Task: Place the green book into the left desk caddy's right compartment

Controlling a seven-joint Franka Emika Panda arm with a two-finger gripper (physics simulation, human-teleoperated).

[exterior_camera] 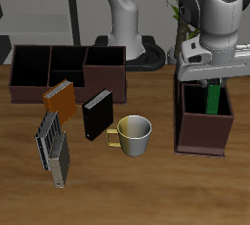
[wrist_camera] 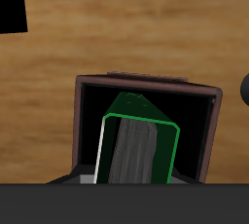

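The green book (exterior_camera: 213, 99) hangs upright inside the right desk caddy (exterior_camera: 203, 131), its lower part already below the rim of the right compartment (exterior_camera: 207, 121), the cell nearer the table's front edge. The gripper (exterior_camera: 212, 76) sits directly above it and appears to be clamped on the book's top edge, though the fingertips themselves are hidden by the wrist housing. In the wrist view the green book (wrist_camera: 138, 150) shows as a bright green cover framing pale page edges, standing slightly skewed within the dark cell (wrist_camera: 195, 130), close to one wall and clear of the other. The main risk, as I judge it, is that skew: if released while the book is still high, it could tip and lean against a wall, or its corner could catch on the caddy's rim (wrist_camera: 146, 80) or the partition. A sideways drift of the arm could also nudge the light caddy.
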